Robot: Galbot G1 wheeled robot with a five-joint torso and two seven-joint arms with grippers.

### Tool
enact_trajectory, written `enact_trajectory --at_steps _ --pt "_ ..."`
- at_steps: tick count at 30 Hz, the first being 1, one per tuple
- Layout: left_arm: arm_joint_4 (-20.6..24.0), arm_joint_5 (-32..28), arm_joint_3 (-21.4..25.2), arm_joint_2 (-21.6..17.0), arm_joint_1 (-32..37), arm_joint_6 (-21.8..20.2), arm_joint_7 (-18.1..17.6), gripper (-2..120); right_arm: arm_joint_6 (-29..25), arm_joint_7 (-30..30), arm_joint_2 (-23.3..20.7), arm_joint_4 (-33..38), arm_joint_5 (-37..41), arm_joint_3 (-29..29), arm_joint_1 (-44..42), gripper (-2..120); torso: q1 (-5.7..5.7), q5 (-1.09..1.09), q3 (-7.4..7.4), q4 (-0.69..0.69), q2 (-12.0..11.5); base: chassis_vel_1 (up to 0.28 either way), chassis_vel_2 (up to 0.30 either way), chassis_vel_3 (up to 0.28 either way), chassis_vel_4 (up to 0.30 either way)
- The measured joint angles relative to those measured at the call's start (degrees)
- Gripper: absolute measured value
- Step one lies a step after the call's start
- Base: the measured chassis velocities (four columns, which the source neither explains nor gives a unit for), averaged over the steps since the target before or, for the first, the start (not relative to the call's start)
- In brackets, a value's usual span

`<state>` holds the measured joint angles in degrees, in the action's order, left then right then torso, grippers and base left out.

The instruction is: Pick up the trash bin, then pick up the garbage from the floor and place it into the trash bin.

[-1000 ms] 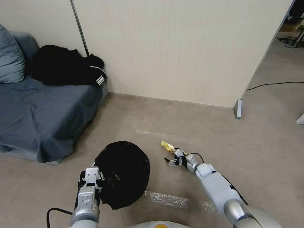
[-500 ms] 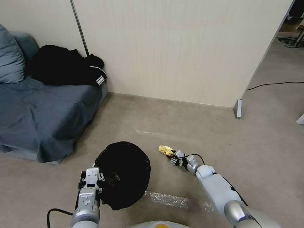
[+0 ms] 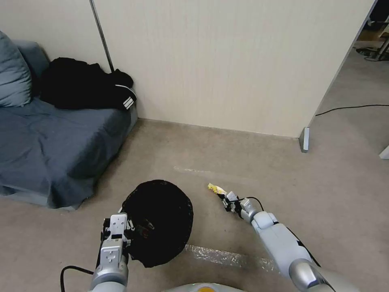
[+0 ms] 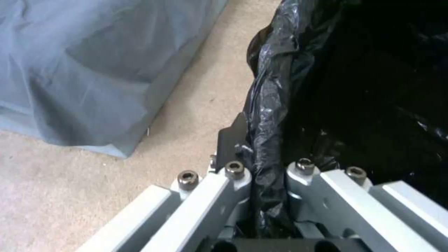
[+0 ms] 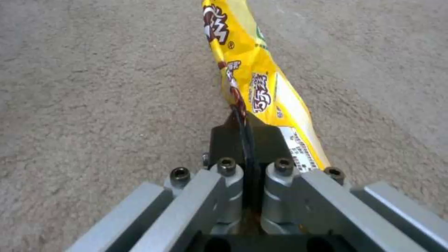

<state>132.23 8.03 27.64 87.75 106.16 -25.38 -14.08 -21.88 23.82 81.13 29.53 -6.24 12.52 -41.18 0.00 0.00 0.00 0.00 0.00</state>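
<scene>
Two grippers are seen at work, and places are given here relative to the trash bin [image 3: 158, 223], which is held just above the floor [image 3: 251, 154] at the robot's near left. The bin's rim, wrapped in a black bag, is pinched between the jaws of the left gripper [image 4: 268, 168] at the bin's left side; the jaws are drawn in narrow on the bag-covered rim. The bin is judged to be light and fairly stiff, though the loose, slick bag film could slide under the grip, so a hold on the rim itself, as shown, seems the sound one.

Just to the right of the bin and a little beyond it, the right gripper [image 3: 225, 199] is stretched low over the floor. Its jaws are closed tight on the near end of the garbage [image 5: 254, 80], a yellow snack wrapper with brown print. The wrapper is judged to be nearly weightless, thin, crinkly and limp: it is likely to droop or swing from the pinch, and a flat end or seam is the best place to grip. Whether the far end is lifted off or touching the floor cannot be told.

Between the wrapper and the bin's open mouth lies bare floor, so open room for a short carry is judged to exist. A strip of clear tape [image 3: 219, 255] is stuck to the floor right of the bin, on the near side. Left of the bin and farther off stands a blue sofa [image 3: 52, 150] with a black garment [image 3: 85, 85] on it. Beyond the bin the wall [image 3: 227, 61] closes the space, with a black cable [image 3: 348, 108] on the floor far to the right.
</scene>
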Motion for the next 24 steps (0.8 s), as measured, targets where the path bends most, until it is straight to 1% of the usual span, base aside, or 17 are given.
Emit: enact_trajectory --at_steps 6,7,9,10,11,12,13,14,15,16,17,18,19,21,22,23,24 --pt "0.03 0.01 -0.09 -0.06 0.05 0.08 0.00 1 -0.87 -0.96 -0.22 0.91 0.38 0.03 -0.78 0 0.00 0.00 0.00 0.00 0.00 0.000 0.000 0.000 0.000" --pt "0.04 -0.02 0.00 -0.09 0.03 0.09 0.00 1 -1.58 -1.42 -0.29 1.92 0.75 0.02 -1.29 0 0.00 0.00 0.00 0.00 0.00 0.000 0.000 0.000 0.000" --pt "0.04 -0.15 0.21 -0.23 -0.07 0.09 0.01 1 -3.05 -2.03 -0.75 6.51 2.16 -0.04 -3.45 0 0.00 0.00 0.00 0.00 0.00 0.000 0.000 0.000 0.000" --pt "0.04 -0.15 0.21 -0.23 -0.07 0.09 0.01 1 -3.05 -2.03 -0.75 6.51 2.16 -0.04 -3.45 0 0.00 0.00 0.00 0.00 0.00 0.000 0.000 0.000 0.000" --pt "0.04 -0.20 0.33 -0.32 -0.13 0.09 0.01 1 -4.82 -2.10 -1.04 9.73 3.20 -0.17 -5.07 0 0.00 -0.01 0.00 -0.01 0.00 0.000 0.000 0.000 0.000" --pt "0.01 -0.26 0.35 -0.42 -0.18 0.09 0.01 1 -7.39 -2.10 -1.45 14.90 3.90 -0.40 -7.42 0 0.00 0.01 0.00 -0.01 0.00 0.000 0.000 0.000 0.000" --pt "0.01 -0.26 0.35 -0.42 -0.18 0.09 0.01 1 -7.39 -2.10 -1.45 14.90 3.90 -0.40 -7.42 0 0.00 0.01 0.00 -0.01 0.00 0.000 0.000 0.000 0.000" --pt "-0.03 -0.27 0.34 -0.43 -0.20 0.09 0.01 1 -8.54 -2.09 -1.81 19.97 3.97 -0.45 -9.45 0 0.00 0.00 0.00 -0.01 0.00 0.000 0.000 0.000 0.000" --pt "-0.09 -0.29 0.35 -0.44 -0.25 0.09 0.01 1 -9.37 -2.01 -2.09 25.30 4.33 -0.38 -11.62 0 0.00 -0.01 0.00 0.01 0.00 0.000 0.000 0.000 0.000" --pt "-0.09 -0.29 0.35 -0.44 -0.25 0.09 0.01 1 -9.37 -2.01 -2.09 25.30 4.33 -0.38 -11.62 0 0.00 -0.01 0.00 0.01 0.00 0.000 0.000 0.000 0.000" --pt "-0.14 -0.31 0.38 -0.46 -0.29 0.09 0.01 1 -9.63 -1.84 -2.25 28.58 4.79 -0.36 -12.85 0 0.00 0.00 0.00 0.00 0.00 0.000 0.000 0.000 0.000" --pt "-0.30 -0.37 0.42 -0.55 -0.38 0.09 0.01 1 -9.61 -1.46 -2.84 37.40 6.46 -0.63 -16.06 0 0.00 0.00 0.00 0.00 0.00 0.000 0.000 0.000 0.000" --pt "-0.30 -0.37 0.42 -0.55 -0.38 0.09 0.01 1 -9.61 -1.46 -2.84 37.40 6.46 -0.63 -16.06 0 0.00 0.00 0.00 0.00 0.00 0.000 0.000 0.000 0.000" --pt "-0.57 -0.46 0.35 -0.59 -0.71 0.08 0.01 1 -8.71 -0.44 -3.80 50.06 8.63 -1.93 -20.62 0 0.00 -0.01 0.00 0.00 0.00 0.000 0.000 0.000 0.000" --pt "-0.57 -0.46 0.35 -0.59 -0.71 0.08 0.01 1 -8.71 -0.44 -3.80 50.06 8.63 -1.93 -20.62 0 0.00 -0.01 0.00 0.00 0.00 0.000 0.000 0.000 0.000" --pt "-0.68 -0.50 0.25 -0.58 -0.83 0.07 0.01 1 -8.45 -0.11 -4.09 53.70 9.17 -2.44 -21.93 0 -0.01 0.00 0.00 -0.01 0.00 0.000 0.000 0.000 0.000" --pt "-0.98 -0.52 0.07 -0.57 -1.01 0.04 0.01 1 -8.25 0.22 -4.80 60.21 10.04 -3.54 -24.13 0 0.00 -0.01 0.00 0.00 0.00 0.000 0.000 0.000 0.000"
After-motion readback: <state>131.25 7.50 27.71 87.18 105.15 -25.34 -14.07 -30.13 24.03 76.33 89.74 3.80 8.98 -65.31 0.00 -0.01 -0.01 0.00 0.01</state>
